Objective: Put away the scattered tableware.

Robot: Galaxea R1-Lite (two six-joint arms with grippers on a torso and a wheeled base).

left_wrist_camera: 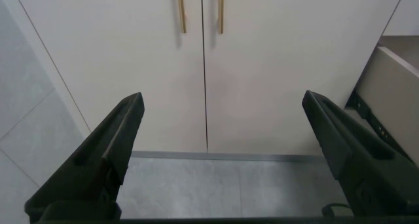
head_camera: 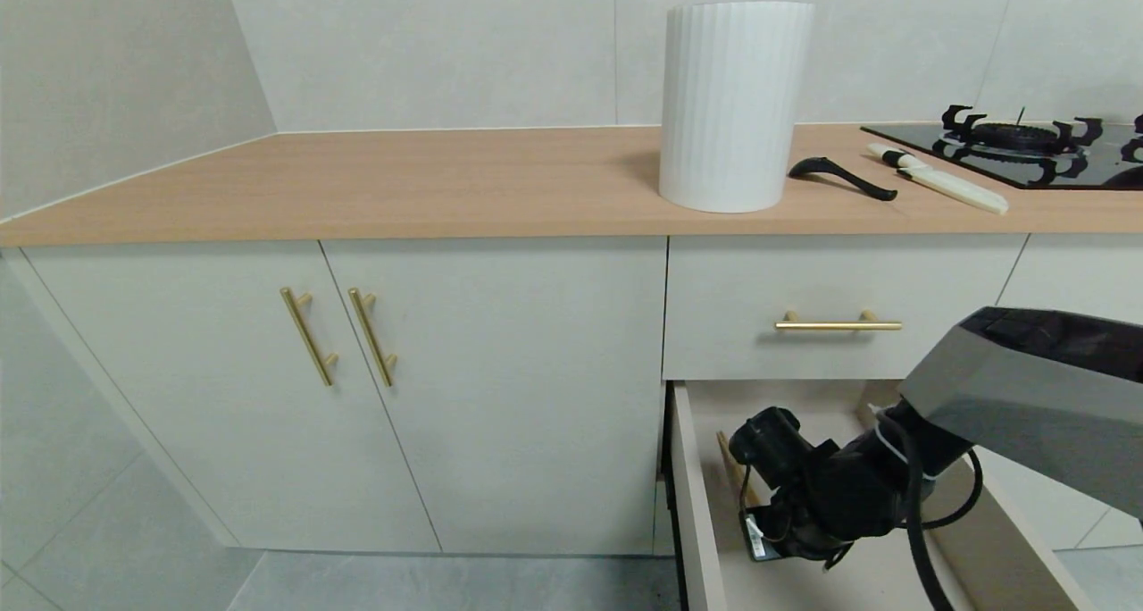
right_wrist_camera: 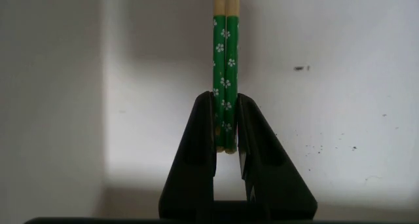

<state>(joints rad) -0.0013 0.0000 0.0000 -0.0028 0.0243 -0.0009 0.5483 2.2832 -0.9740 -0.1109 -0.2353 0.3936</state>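
Observation:
A pair of green chopsticks [right_wrist_camera: 226, 54] with white flowers and bare wooden ends lies between the fingers of my right gripper [right_wrist_camera: 226, 103], which is shut on them just above the pale floor of the open drawer [head_camera: 695, 504]. In the head view the chopsticks [head_camera: 734, 468] slant along the drawer's left wall, beside my right wrist. On the wooden counter [head_camera: 402, 182] lie a black ladle [head_camera: 842, 176] and a white knife [head_camera: 938, 179]. My left gripper [left_wrist_camera: 222, 126] stands open and holds nothing, low in front of the cabinet doors [left_wrist_camera: 206, 67].
A tall white ribbed container [head_camera: 734, 106] stands on the counter left of the ladle. A black gas hob [head_camera: 1027, 146] fills the counter's far right. A shut drawer with a brass handle [head_camera: 838, 325] sits above the open one. Grey floor tiles [left_wrist_camera: 196, 185] lie below.

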